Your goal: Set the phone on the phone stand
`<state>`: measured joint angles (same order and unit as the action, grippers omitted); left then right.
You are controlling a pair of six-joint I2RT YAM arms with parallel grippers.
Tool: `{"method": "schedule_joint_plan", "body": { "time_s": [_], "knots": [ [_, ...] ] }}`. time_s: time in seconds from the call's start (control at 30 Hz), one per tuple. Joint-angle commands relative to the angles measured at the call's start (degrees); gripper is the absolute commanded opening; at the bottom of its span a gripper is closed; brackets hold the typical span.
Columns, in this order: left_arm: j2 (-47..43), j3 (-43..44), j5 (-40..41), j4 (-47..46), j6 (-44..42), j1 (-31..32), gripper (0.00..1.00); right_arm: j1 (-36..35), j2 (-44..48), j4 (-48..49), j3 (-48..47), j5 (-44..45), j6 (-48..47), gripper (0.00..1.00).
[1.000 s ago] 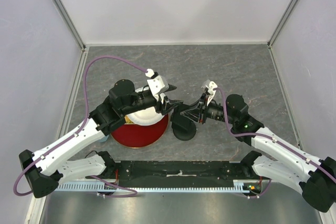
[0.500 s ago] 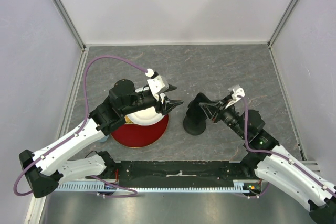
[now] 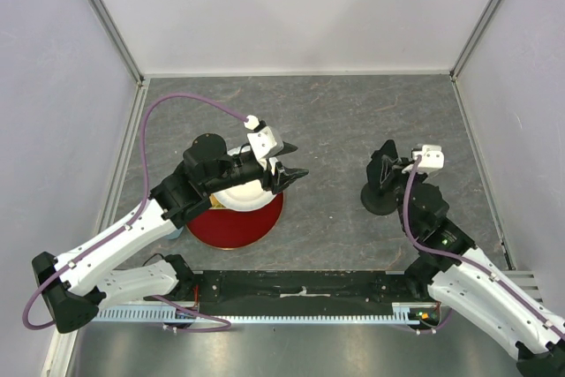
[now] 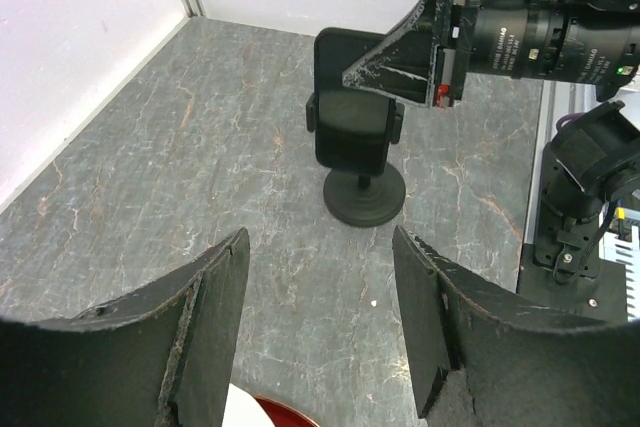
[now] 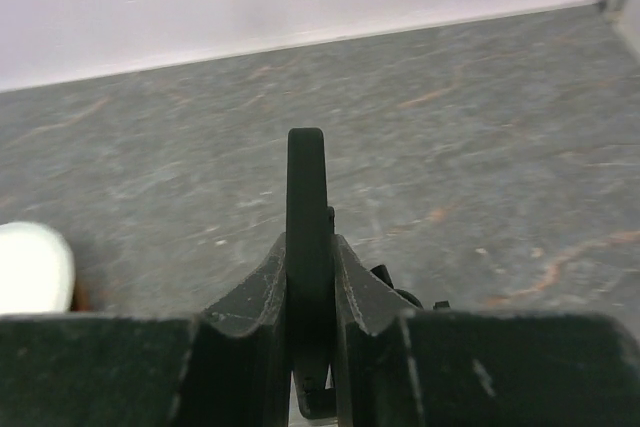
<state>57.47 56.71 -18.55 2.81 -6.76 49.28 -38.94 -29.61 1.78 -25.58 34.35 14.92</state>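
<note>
The black phone [image 4: 337, 55] stands upright in the cradle of the phone stand [image 4: 365, 203], whose round base rests on the grey table. My right gripper [image 3: 394, 172] is shut on the phone's upper part. In the right wrist view the phone [image 5: 306, 172] shows edge-on, pinched between both fingers. From above, the stand [image 3: 380, 201] is right of centre. My left gripper [image 3: 296, 174] hangs open and empty by the red plate's right rim, well to the left of the stand; its fingers [image 4: 215, 317] frame bare table.
A red plate [image 3: 231, 229] with a white plate [image 3: 245, 195] on it lies under my left arm. White panel walls enclose the table on three sides. A black rail [image 3: 300, 287] with the arm bases runs along the near edge.
My right arm has swung to the right, taking the phone and the stand with it from beside my left gripper to the table's right half. The left arm has not moved.
</note>
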Motion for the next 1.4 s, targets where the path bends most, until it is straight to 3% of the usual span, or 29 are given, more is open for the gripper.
{"method": "schedule_joint_plan", "body": {
  "time_s": [0.0, 0.17, 0.27, 0.63, 0.7, 0.87, 1.07, 1.37],
  "knots": [
    [-1.05, 0.86, -1.49, -2.63, 2.19, 0.29, 0.65, 3.68, -1.41, 7.25, -4.92, 6.61, -7.79, 0.00],
    [-1.22, 0.51, -2.98, -4.83, 3.42, 0.21, 0.65, 8.52, -5.02, 11.13, -6.67, 1.43, -11.84, 0.00],
    [-1.31, 0.77, -4.65, -5.18, 4.13, 0.21, 0.65, 13.52, -8.09, 14.65, -7.11, -7.16, -11.93, 0.00],
    [-3.33, -0.90, -6.06, -7.99, 6.24, 0.38, 0.65, 47.18, -22.07, 18.16, -15.54, -40.10, -6.75, 0.00],
    [-3.16, -0.99, -6.85, -8.78, 6.24, 0.38, 0.65, 50.79, -24.61, 20.62, -16.25, -40.76, -6.57, 0.00],
    [-2.02, -1.60, -9.66, -10.54, 9.75, 0.73, 0.65, 59.66, -34.01, 33.86, -18.71, -56.80, 2.11, 0.00],
    [-1.66, -1.42, -11.33, -11.25, 10.90, 0.91, 0.64, 63.01, -44.21, 32.06, -25.48, -61.15, -0.59, 0.00],
    [-0.87, -1.51, -13.09, -12.04, 12.12, 0.82, 0.64, 65.57, -47.91, 27.58, -29.35, -59.23, -6.56, 0.00]
  ]
}}
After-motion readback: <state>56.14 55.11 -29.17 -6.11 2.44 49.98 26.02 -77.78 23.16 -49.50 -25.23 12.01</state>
